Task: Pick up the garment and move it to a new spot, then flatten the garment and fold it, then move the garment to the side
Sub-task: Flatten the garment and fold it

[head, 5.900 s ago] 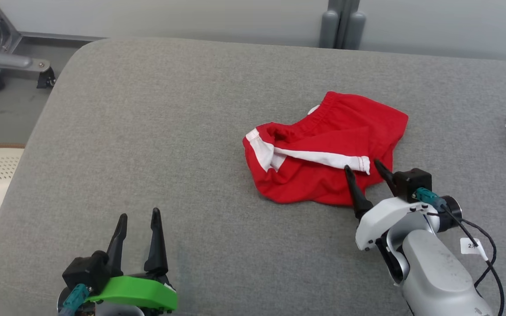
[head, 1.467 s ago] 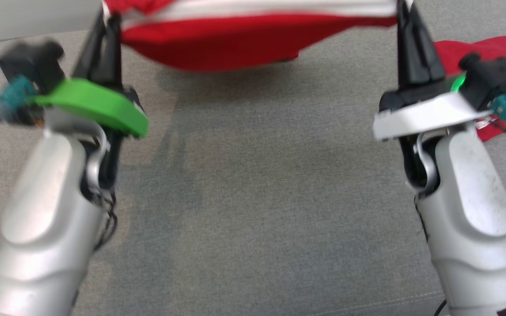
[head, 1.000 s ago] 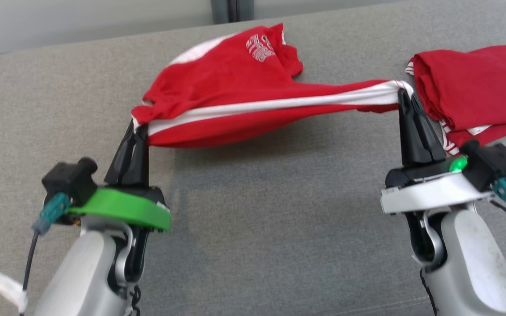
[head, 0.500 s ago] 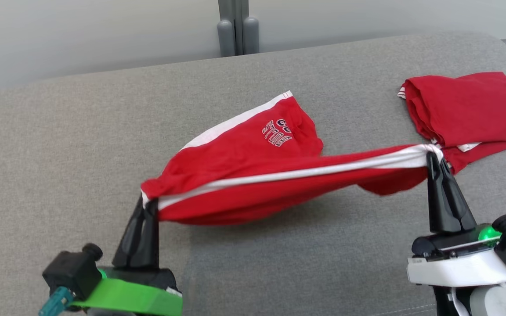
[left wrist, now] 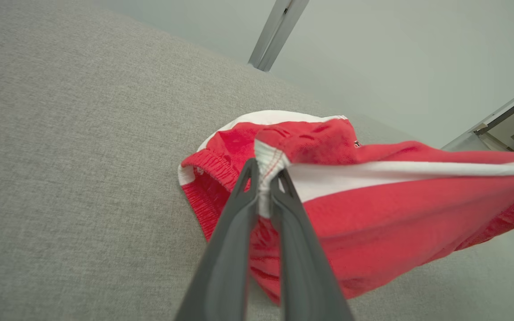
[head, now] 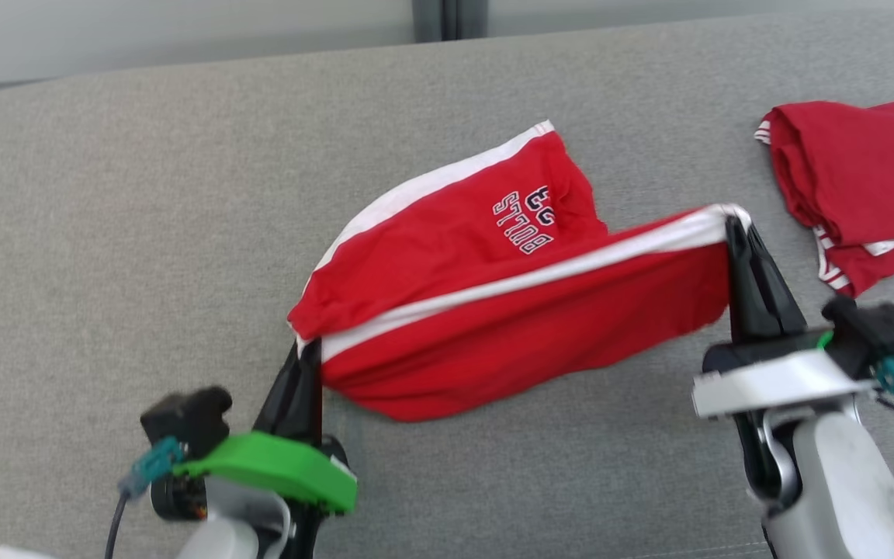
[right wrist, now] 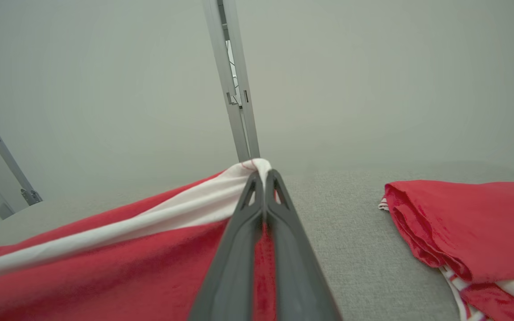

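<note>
While both arms hold it up, the pair of red shorts [head: 509, 310] hangs stretched between them over the middle of the grey cushion [head: 144, 233]. The left claw [head: 306, 359] is pinched nearly shut on one end of the white stripe [head: 524, 283], and the right claw [head: 736, 229] is clamped fully shut on the other end, cloth bunched at its tips. The taut stripe marks the long axis of the shorts. It runs from the lower left of the head view, near the robot, up to the right and farther away, so the right end sits higher in that view than the left.

Below the stripe the red cloth sags toward the cushion; whether it touches there I cannot tell. Beyond the stripe a red panel slopes down and away onto the cushion, its own white edge on the far left side. The lettering [head: 526, 221] on it reads upside down from the head view. A gathered elastic band [left wrist: 205, 171] shows just beside the left claw's tips. A second red garment [head: 866, 171] lies folded on the cushion to the right, apart from the shorts.
</note>
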